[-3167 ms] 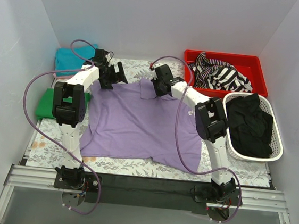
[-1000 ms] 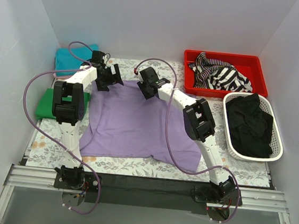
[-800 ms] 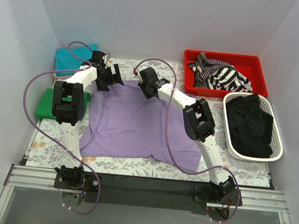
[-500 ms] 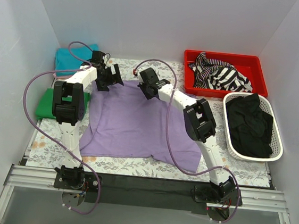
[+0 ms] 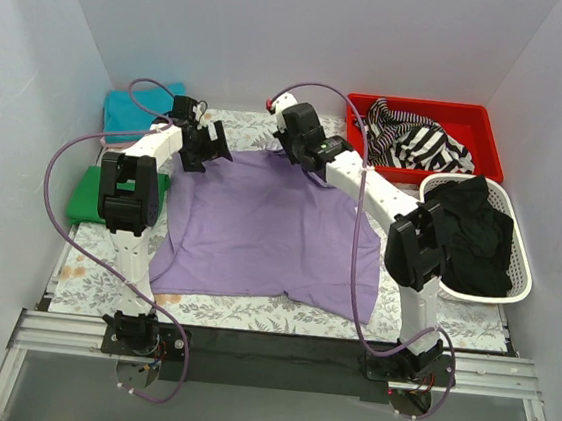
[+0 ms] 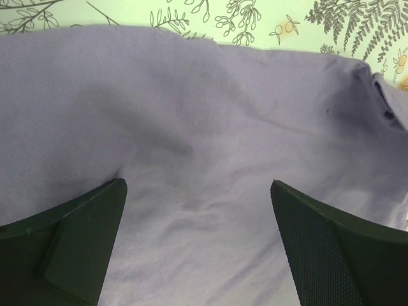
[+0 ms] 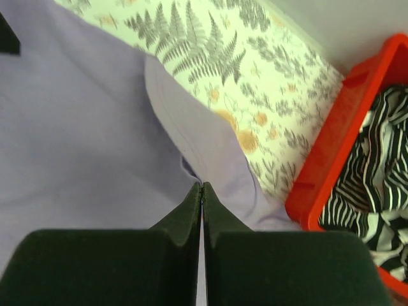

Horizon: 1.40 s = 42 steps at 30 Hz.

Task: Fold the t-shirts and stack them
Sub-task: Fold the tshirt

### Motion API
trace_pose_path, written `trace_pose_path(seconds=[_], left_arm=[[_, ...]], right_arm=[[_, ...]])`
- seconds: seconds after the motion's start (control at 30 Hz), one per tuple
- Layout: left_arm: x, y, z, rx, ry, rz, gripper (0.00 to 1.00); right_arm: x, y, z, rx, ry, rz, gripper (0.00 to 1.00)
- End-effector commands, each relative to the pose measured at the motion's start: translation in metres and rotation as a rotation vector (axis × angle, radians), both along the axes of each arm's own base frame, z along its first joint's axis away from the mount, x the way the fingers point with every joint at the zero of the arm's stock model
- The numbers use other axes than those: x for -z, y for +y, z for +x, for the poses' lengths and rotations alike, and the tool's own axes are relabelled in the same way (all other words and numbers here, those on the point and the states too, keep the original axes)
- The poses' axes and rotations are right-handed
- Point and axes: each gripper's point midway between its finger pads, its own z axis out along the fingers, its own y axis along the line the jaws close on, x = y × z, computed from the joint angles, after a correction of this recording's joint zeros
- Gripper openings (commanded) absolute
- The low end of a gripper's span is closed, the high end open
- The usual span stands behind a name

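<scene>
Before you, the spread t-shirt [image 5: 259, 228] lies mid-table [image 5: 220, 312], a folded t-shirt [image 5: 84, 195] at its left, a second folded t-shirt [image 5: 131, 109] behind that, the tray [image 5: 423, 107] back right, the basket [image 5: 473, 293] just in front of it.

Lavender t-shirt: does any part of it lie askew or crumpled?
Yes. The lavender t-shirt is not square: its near hem dips lower toward the right, with a kink mid-way. At the far right corner, a flap is folded over where the right pincer grips it.
</scene>
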Motion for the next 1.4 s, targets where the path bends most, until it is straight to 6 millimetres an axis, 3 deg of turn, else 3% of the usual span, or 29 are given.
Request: trace_pose_path(seconds=[0.0, 0.43, 0.8, 0.97, 1.0, 1.13, 1.37], left_arm=[[-0.011, 0.004, -0.003, 0.002, -0.019, 0.008, 0.95], [-0.023, 0.021, 0.000, -0.038, -0.042, -0.002, 0.96], [-0.021, 0.021, 0.000, -0.038, -0.036, 0.000, 0.96], [-0.025, 0.034, 0.001, -0.100, -0.050, 0.029, 0.96], [-0.027, 0.050, 0.005, -0.137, -0.059, 0.025, 0.97], [-0.034, 0.066, 0.014, -0.196, -0.080, 0.049, 0.97], [-0.069, 0.089, 0.046, -0.272, -0.186, 0.100, 0.97]], right_arm=[[-0.010, -0.026, -0.011, 0.056, -0.012, -0.026, 0.01], [-0.034, -0.132, -0.018, 0.332, -0.050, -0.005, 0.01], [-0.052, -0.158, -0.043, 0.359, -0.071, 0.000, 0.01], [-0.036, -0.174, -0.061, 0.399, -0.039, -0.020, 0.01], [-0.032, -0.176, -0.065, 0.399, -0.031, -0.027, 0.01], [-0.026, -0.174, -0.069, 0.386, -0.013, -0.017, 0.01], [-0.031, -0.167, -0.066, 0.362, -0.016, 0.009, 0.01]])
